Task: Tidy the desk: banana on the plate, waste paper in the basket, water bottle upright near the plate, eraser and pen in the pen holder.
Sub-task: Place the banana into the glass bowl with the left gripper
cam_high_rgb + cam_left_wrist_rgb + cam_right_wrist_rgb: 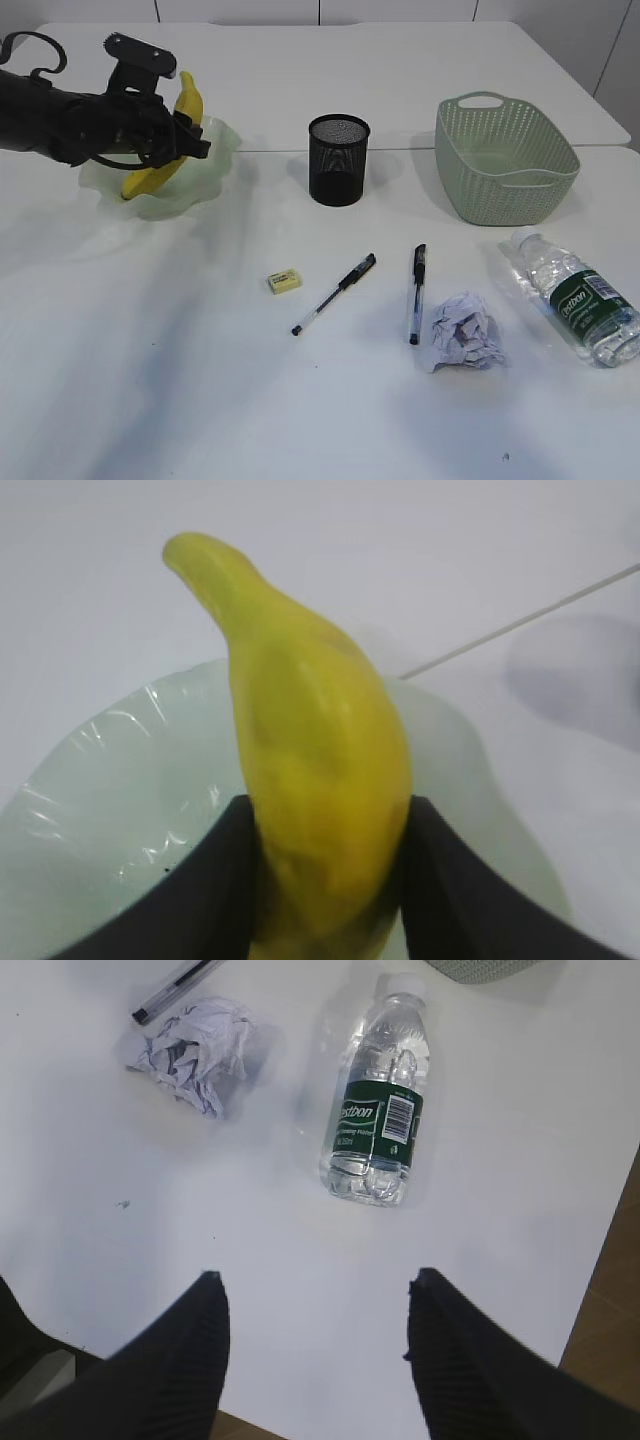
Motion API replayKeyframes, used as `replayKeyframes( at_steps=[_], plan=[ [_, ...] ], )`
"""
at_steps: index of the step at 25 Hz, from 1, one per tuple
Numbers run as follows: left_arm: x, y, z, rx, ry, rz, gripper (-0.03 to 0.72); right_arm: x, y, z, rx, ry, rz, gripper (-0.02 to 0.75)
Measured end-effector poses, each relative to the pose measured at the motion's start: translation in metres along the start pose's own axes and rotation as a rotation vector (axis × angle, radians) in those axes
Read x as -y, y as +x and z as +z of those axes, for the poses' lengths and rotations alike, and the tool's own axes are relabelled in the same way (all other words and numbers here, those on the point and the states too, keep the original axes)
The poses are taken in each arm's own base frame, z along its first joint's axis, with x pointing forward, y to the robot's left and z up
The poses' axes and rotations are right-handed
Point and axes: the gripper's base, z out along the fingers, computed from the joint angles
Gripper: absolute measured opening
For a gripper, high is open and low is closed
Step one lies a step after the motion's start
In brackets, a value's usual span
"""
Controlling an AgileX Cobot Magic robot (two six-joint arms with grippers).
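My left gripper (178, 138) is shut on the yellow banana (188, 100) and holds it tilted over the pale green plate (215, 170) at the back left. In the left wrist view the banana (310, 750) fills the gap of the gripper (330, 805), with the plate (110, 780) under it. The water bottle (575, 297) lies on its side at the right, beside the crumpled waste paper (463, 332). Two pens (335, 294) (416, 293) and a yellow eraser (284, 281) lie mid-table. My right gripper (317, 1275) is open and empty, short of the bottle (378, 1110) and the paper (195, 1055).
A black mesh pen holder (338, 160) stands at the back centre and a green woven basket (505, 160) at the back right. The table's near edge and a brown floor show under the right gripper. A seam between two tabletops runs under the plate.
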Motion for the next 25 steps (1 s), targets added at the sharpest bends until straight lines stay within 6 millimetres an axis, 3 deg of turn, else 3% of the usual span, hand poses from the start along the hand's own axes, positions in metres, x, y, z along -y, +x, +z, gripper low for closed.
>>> replayKeyframes(
  at_steps=[25],
  plan=[
    [-0.0004, -0.0015, 0.0000, 0.012, -0.003, -0.011, 0.298, 0.0006, 0.0000, 0.0000, 0.000, 0.006, -0.002, 0.430]
  ],
)
